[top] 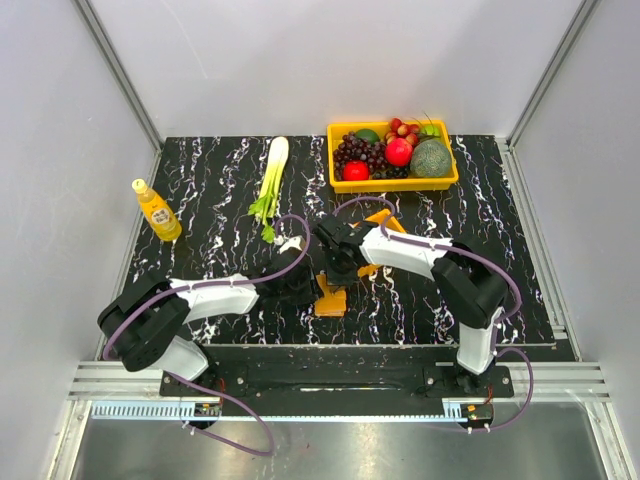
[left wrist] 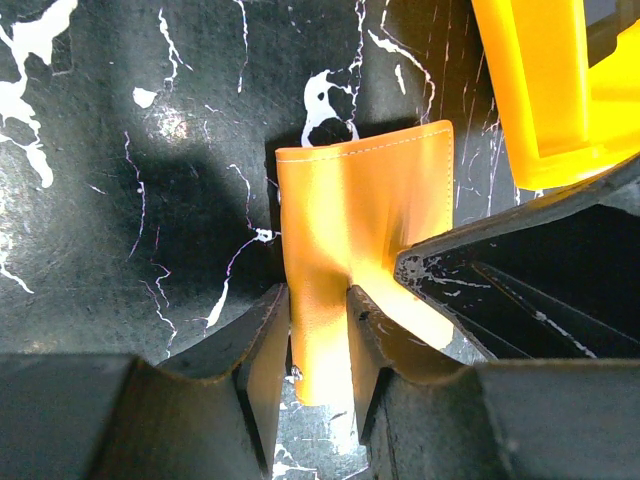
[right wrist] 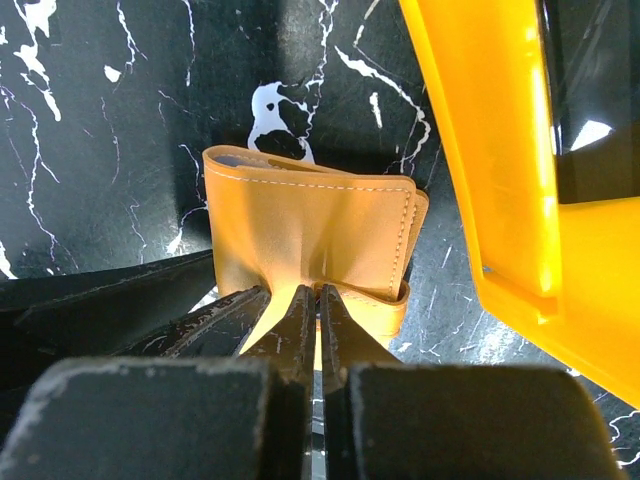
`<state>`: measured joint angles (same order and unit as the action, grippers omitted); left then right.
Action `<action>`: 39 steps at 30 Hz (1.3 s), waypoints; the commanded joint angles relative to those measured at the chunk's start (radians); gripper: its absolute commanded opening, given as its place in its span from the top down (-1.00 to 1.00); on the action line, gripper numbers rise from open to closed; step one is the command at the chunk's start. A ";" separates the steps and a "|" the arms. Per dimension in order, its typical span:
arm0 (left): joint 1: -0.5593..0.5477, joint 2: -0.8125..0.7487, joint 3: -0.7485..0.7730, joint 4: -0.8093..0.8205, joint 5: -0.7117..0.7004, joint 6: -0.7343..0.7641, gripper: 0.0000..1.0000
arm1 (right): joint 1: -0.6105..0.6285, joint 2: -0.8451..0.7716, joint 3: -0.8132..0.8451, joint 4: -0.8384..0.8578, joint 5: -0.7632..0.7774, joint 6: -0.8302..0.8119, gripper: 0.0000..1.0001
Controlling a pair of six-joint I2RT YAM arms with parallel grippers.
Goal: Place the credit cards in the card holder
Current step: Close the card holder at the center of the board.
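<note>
Top external: bottle [top: 157, 210] sits far left of holder [top: 330, 300]; its label is too small to read, and no other writing shows. Left gripper [left wrist: 318, 345] is clamped on one holder flap. Right gripper [right wrist: 318, 320] is fully together, pinching a thin layer on the other side, judging by the creases. Tray [top: 383, 216] is just behind-right of holder. Cards can't be made out in any view. Risk: opposing pulls slip a flap free, or holder snags the tray.
</note>
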<state>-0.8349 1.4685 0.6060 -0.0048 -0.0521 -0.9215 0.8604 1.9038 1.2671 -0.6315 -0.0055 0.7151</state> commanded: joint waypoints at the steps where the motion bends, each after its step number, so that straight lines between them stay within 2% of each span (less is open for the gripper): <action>1: -0.006 0.000 -0.008 0.068 0.037 -0.004 0.34 | 0.012 0.175 -0.115 0.088 0.039 0.007 1.00; 11: -0.006 0.001 -0.011 0.043 0.014 -0.010 0.37 | 0.006 -0.083 -0.106 0.122 0.113 -0.017 1.00; 23: -0.004 0.009 0.005 0.017 -0.003 0.004 0.38 | 0.005 -0.101 -0.044 0.004 0.206 -0.025 1.00; 32: -0.004 0.016 0.015 0.016 0.001 0.007 0.38 | 0.006 -0.057 -0.028 0.003 0.173 -0.020 1.00; 39: -0.006 0.021 0.021 0.016 0.003 0.009 0.39 | 0.008 -0.104 -0.029 0.044 0.125 -0.026 1.00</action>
<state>-0.8352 1.4712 0.6064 0.0029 -0.0525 -0.9215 0.8677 1.8225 1.2171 -0.6029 0.1299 0.7036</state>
